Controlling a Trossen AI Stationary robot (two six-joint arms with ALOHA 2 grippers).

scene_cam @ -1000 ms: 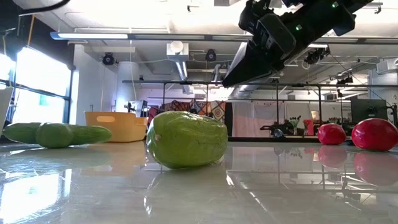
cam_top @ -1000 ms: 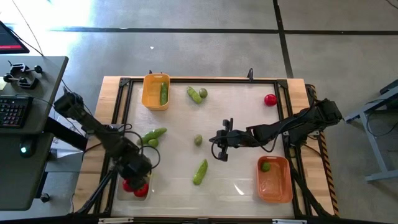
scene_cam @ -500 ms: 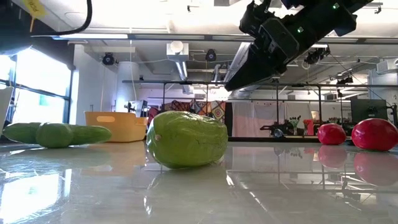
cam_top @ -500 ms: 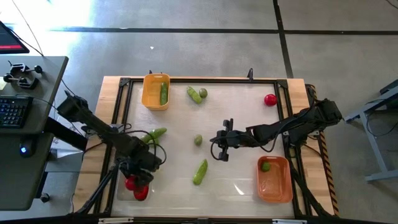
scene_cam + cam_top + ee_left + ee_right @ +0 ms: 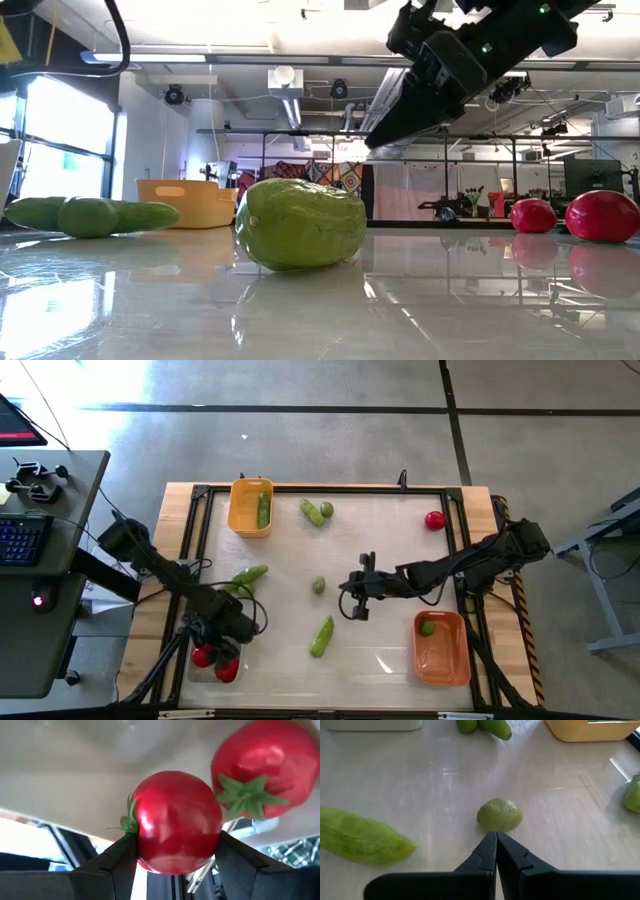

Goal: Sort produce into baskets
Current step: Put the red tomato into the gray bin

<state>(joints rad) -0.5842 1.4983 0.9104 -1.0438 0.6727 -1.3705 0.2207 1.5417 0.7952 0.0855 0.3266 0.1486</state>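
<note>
The table [image 5: 380, 540] carries three baskets, one per kind of produce, which is why each sits apart at its own edge: the yellow-orange basket [image 5: 238, 508] at the far left holds a cucumber [image 5: 263, 510], the darker orange basket [image 5: 441, 652] at the near right holds a lime [image 5: 427, 627], and the clear basket [image 5: 226, 678] at the near left corner holds a tomato [image 5: 226, 669]. The left gripper [image 5: 215, 645] hangs over that clear basket with its fingers pinching a second tomato [image 5: 175, 822], seemingly brought there to be dropped beside the one already in. The right gripper [image 5: 352, 597] hovers above mid-table with its fingers [image 5: 487, 855] pressed together, pointed at a loose lime [image 5: 499, 814] just ahead of them, probably the next pick; it would have to spread first. Still unsorted are a cucumber [image 5: 321, 635] near the middle, a cucumber and lime pair [image 5: 247, 575] at the left, another pair [image 5: 317, 511] at the far side, and a tomato [image 5: 434, 519] in the far right corner.
</note>
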